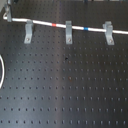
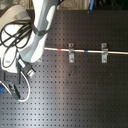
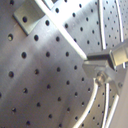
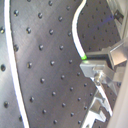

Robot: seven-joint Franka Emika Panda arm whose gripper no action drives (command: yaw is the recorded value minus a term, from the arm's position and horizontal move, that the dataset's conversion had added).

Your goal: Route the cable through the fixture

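Observation:
The white cable (image 1: 45,22) runs across the top of the first exterior view, lying in the hooked tops of the middle and right of three grey clips (image 1: 28,30) (image 1: 68,31) (image 1: 107,31), but not in the left one. Its red band (image 1: 55,23) sits between the left and middle clips, its blue band (image 1: 88,28) between the middle and right ones. The second exterior view shows the cable (image 2: 95,51) in two clips (image 2: 71,52) (image 2: 104,52); the arm hides the third. My gripper (image 4: 94,69) is not in the first exterior view. In both wrist views its fingers (image 3: 102,62) stand close together on the cable (image 4: 77,30).
The black perforated board (image 1: 70,90) carries everything. A slack loop of cable (image 1: 1,70) curves at the first exterior view's left edge. The white arm (image 2: 37,30) with black hoses (image 2: 15,35) fills the second exterior view's left side.

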